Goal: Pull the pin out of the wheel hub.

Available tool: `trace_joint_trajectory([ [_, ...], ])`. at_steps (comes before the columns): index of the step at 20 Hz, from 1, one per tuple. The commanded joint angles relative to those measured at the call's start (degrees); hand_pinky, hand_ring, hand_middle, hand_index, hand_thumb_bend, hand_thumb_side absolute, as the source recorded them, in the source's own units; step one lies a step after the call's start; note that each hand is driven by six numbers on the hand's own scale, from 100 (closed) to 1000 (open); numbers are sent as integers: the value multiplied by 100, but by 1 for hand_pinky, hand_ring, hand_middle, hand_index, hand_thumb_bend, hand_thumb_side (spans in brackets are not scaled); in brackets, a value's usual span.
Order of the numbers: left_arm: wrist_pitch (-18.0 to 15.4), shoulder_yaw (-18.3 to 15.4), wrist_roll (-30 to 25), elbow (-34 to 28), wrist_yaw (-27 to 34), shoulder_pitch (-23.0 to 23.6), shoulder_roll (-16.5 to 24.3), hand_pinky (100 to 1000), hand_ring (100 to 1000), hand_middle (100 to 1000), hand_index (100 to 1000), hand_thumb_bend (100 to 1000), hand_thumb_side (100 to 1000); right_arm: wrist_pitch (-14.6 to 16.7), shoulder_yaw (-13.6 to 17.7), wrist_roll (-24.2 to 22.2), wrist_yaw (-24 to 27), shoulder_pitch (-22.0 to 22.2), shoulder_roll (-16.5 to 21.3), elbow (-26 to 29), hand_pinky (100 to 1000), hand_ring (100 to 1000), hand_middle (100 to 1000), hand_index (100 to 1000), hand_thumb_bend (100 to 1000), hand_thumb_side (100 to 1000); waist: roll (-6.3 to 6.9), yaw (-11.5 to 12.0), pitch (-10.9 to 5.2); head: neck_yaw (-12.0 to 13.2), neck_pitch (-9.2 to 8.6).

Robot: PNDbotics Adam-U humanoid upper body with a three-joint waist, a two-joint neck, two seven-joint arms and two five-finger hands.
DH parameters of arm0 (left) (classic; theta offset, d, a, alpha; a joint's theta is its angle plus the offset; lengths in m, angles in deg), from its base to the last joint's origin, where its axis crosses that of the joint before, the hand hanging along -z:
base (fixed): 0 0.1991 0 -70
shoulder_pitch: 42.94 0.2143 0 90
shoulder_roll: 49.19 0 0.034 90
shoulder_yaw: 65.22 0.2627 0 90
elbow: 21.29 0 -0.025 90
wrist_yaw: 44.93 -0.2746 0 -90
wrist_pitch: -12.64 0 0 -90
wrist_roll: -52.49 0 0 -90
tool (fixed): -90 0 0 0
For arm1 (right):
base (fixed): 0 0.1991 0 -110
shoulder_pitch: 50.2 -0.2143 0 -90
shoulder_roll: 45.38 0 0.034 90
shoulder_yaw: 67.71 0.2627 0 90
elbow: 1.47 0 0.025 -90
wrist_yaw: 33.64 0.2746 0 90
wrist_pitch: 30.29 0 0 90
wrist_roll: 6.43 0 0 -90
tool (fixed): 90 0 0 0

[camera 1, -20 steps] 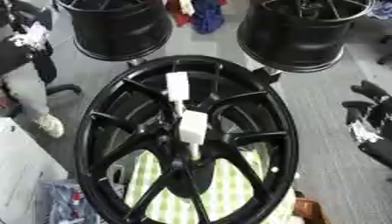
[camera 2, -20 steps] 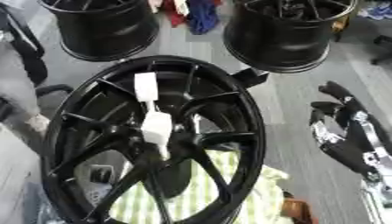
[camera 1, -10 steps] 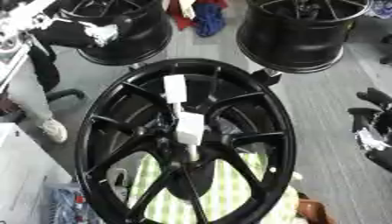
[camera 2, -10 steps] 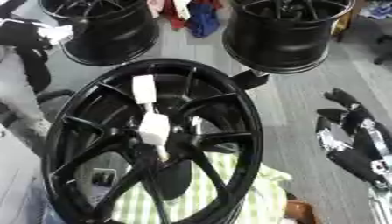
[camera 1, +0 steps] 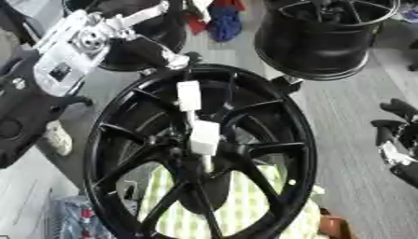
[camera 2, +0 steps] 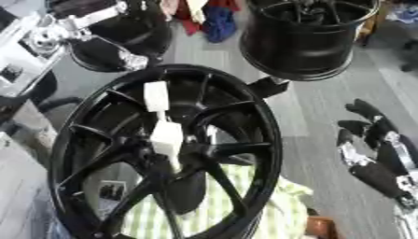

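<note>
So the big change: the left hand (camera 1: pixel 139 44) had swung in from the upper left and was now right at the top rim of the wheel hub (camera 1: pixel 282 140), when a second earlier it wasn't anywhere near it. Can't honestly tell if its fingers were spread or curled, the dark tips just blur into the rim.

The pin (camera 1: pixel 203 137) was still sitting in the middle of the hub, white block with a thin stem going down into the center bore, and a second white tag (camera 1: pixel 189 95) just above it. Nobody touching it yet.

The right hand (camera 2: pixel 372 154) hung off to the right over the floor, fingers relaxed and holding nothing.

My read: the left was lining up to reach down for the pin, so the pull hadn't started.
</note>
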Motion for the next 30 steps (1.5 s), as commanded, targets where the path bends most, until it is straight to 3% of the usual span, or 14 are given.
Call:
trace_joint_trajectory([
  [1,-150,-41,-325,215,-333,-201,-148,665,734,779,859,463,524,24,17,-22,-1,-39,130,61,853,799,904,971,100,326,-16,-2,-59,-13,28],
  [9,-236,-245,-1217,320,-624,-256,-379,654,725,772,858,482,515,29,7,-35,1,-45,124,61,853,799,904,970,100,318,-42,-13,-44,-57,28],
  [19,-208,-262,-1887,311,-762,-190,-327,639,689,759,854,456,457,29,18,-32,0,-42,127,62,853,799,904,970,100,325,-31,-5,-49,-134,28],
  [24,-205,-263,-1952,392,-978,-124,-334,642,705,771,854,452,451,29,16,-38,0,-44,124,61,853,799,904,969,100,325,-28,-11,-44,-98,28],
  [30,-252,-172,-2025,520,-1023,-20,-389,566,621,719,822,418,429,30,19,-37,-5,-48,119,59,853,799,904,969,100,324,-18,-25,-24,-94,28],
])
